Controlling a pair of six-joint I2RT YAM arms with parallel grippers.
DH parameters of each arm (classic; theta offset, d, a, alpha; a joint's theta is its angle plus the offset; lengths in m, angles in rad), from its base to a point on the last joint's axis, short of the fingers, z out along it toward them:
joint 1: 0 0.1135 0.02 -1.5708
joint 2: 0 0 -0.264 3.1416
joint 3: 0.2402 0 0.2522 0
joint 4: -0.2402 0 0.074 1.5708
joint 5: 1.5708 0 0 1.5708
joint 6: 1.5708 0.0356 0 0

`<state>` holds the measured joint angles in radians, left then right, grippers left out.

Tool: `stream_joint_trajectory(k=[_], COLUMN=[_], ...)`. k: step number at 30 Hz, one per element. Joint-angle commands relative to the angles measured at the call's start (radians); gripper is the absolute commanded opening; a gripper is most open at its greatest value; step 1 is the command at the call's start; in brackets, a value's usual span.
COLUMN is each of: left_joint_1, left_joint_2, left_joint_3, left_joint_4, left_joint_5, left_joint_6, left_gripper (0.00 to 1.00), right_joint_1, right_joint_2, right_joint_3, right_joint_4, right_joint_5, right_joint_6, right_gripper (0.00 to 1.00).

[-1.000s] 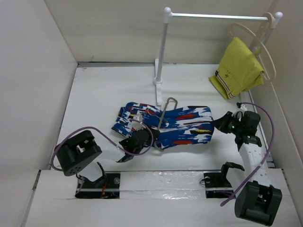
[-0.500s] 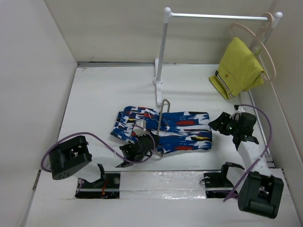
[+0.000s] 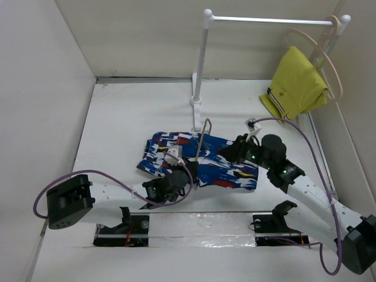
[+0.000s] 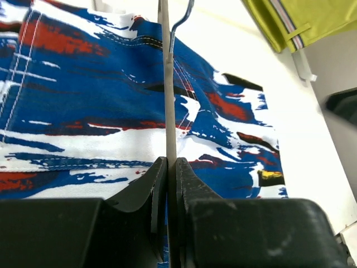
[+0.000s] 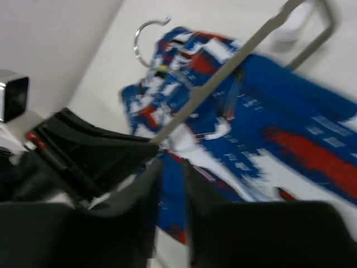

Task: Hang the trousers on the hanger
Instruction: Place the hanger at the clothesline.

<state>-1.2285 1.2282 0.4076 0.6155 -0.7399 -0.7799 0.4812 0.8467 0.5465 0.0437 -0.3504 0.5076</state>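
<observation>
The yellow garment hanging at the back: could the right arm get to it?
Probably yes: only bare table lies between the right gripper, at the trousers, and the yellow garment; nothing stands in between.

Fixed high rear view over the table (image 3: 129,111); both wrist views close above trousers (image 3: 218,169) and hanger (image 4: 167,84)

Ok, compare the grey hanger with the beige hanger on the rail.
The grey hanger is thin and matte; the beige hanger is thicker and rounded. The grey hanger sits over the trousers, pinched by the left gripper; the beige hanger hangs from the rail, carrying a yellow garment. Each has a garment against it.
</observation>
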Motion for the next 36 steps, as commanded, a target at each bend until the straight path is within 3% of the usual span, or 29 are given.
stream_joint_trajectory(k=[1, 4, 7, 15, 23, 26, 27, 28, 31, 36], left_joint_1=[-0.035, -0.072, -0.091, -0.127, -0.140, -0.140, -0.140, -0.140, -0.140, -0.140], left_joint_2=[-0.068, -0.068, -0.068, -0.081, -0.073, -0.075, -0.078, -0.076, -0.076, -0.102], left_joint_3=[0.062, 0.073, 0.060, 0.065, 0.076, 0.076, 0.076, 0.083, 0.103, 0.123], left_joint_4=[0.112, 0.109, 0.136, 0.165, 0.210, 0.231, 0.242, 0.245, 0.244, 0.267], left_joint_5=[-0.088, -0.118, -0.128, -0.144, -0.154, -0.174, -0.173, -0.168, -0.162, -0.174], left_joint_6=[0.094, 0.110, 0.114, 0.162, 0.225, 0.263, 0.272, 0.277, 0.315, 0.414], left_gripper=[0.00, 0.00, 0.00, 0.00, 0.00, 0.00, 0.00, 0.00, 0.00, 0.00], right_joint_1=[0.132, 0.203, 0.237, 0.295, 0.316, 0.338, 0.338, 0.338, 0.338, 0.301], right_joint_2=[0.073, 0.161, 0.267, 0.422, 0.528, 0.532, 0.532, 0.531, 0.516, 0.460], right_joint_3=[-0.023, -0.026, -0.029, -0.031, -0.028, -0.020, -0.019, -0.020, -0.022, 0.001], right_joint_4=[0.241, 0.326, 0.435, 0.556, 0.674, 0.674, 0.676, 0.677, 0.694, 0.697], right_joint_5=[0.164, 0.177, 0.177, 0.209, 0.168, 0.168, 0.175, 0.179, 0.188, 0.154], right_joint_6=[0.182, 0.258, 0.311, 0.382, 0.448, 0.448, 0.448, 0.453, 0.457, 0.453], right_gripper=[0.43, 0.53, 0.54, 0.54, 0.46, 0.43, 0.39, 0.28, 0.15, 0.06])
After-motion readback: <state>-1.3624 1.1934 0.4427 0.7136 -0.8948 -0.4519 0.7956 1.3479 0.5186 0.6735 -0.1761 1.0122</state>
